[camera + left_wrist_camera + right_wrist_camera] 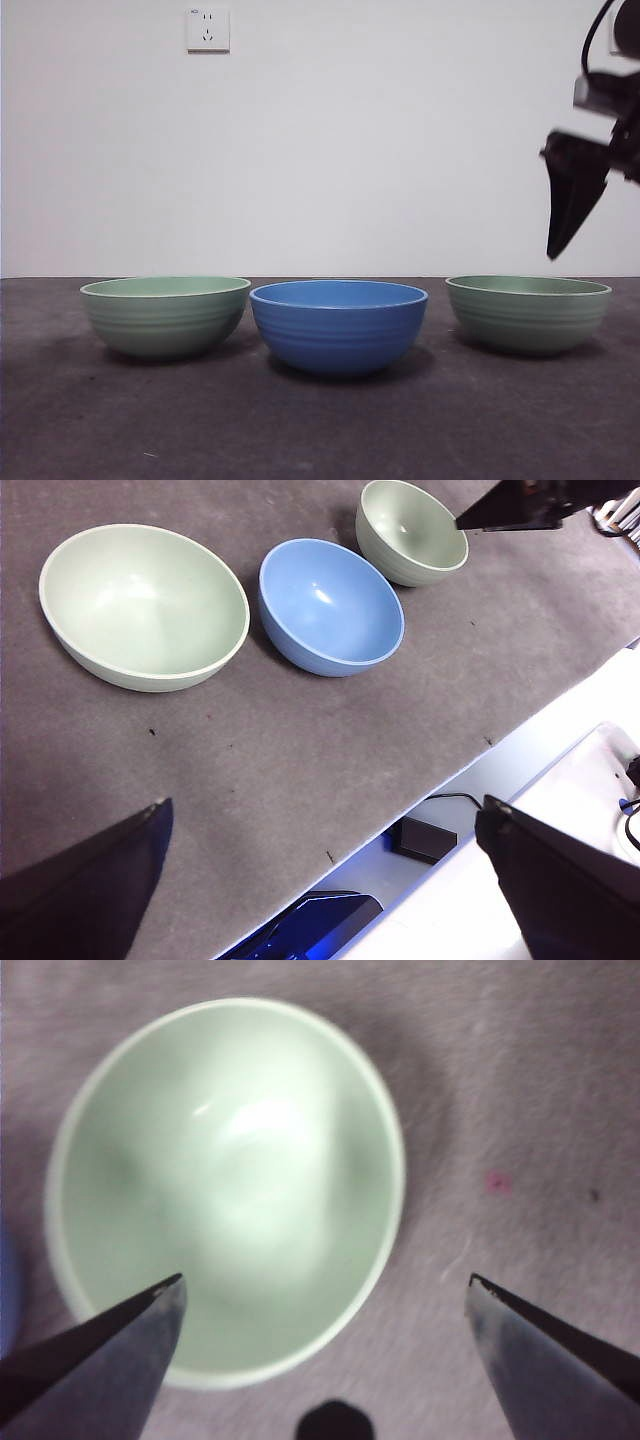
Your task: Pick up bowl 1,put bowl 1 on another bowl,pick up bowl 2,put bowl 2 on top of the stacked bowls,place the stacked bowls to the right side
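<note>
Three ribbed bowls of the same size stand in a row on the dark table. A pale green bowl (165, 315) (145, 605) is at the left. The blue bowl (338, 325) (330, 605) is in the middle. A second pale green bowl (528, 312) (412, 530) (225, 1190) is at the right. My right gripper (570, 205) (325, 1279) hangs open above the right green bowl, over its rim, holding nothing. It also shows in the left wrist view as a black tip (510, 510). My left gripper (325, 805) is open and empty, high above the table's near edge.
A white wall with a socket (208, 29) closes the back. The table's edge (400, 810) runs past the left gripper, with a black box (425, 838) and cables below it.
</note>
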You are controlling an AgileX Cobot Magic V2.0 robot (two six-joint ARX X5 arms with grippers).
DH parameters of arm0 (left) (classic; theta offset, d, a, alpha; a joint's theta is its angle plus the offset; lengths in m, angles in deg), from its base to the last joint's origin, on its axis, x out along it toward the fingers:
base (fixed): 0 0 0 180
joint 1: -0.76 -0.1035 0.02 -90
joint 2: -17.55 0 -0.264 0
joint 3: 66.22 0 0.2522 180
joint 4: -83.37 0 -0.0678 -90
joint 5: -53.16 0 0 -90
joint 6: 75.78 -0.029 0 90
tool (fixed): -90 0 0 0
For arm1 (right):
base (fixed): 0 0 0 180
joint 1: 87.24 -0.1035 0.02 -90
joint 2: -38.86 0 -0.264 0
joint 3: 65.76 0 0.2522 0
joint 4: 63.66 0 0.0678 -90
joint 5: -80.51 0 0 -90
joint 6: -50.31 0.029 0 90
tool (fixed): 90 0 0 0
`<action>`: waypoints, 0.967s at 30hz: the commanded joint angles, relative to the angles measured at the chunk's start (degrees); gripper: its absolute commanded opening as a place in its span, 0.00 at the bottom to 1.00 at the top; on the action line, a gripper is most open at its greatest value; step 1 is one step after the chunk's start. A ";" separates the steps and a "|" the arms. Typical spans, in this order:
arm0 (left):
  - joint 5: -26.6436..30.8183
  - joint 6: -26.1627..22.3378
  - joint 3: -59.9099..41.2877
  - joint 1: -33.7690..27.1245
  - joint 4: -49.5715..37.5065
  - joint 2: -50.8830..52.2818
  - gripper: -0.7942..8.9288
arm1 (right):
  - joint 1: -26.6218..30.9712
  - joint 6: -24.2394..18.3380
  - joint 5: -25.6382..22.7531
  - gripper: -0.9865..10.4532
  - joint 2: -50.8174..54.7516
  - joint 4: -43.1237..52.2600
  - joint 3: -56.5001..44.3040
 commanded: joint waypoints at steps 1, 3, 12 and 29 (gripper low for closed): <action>-0.33 -0.59 0.09 0.17 -0.02 0.04 0.74 | -0.09 0.81 -1.01 0.49 -2.69 1.70 0.17; -0.33 -0.59 0.09 0.17 -0.02 0.04 0.74 | -0.07 0.79 -1.01 0.44 -4.13 2.67 0.17; -0.33 -0.59 0.09 0.17 -0.02 0.04 0.74 | -0.09 1.22 -0.96 0.19 -7.45 5.81 0.17; -0.31 -0.59 0.09 0.17 -0.04 0.04 0.74 | -0.37 1.81 -0.83 0.08 -3.34 5.46 2.38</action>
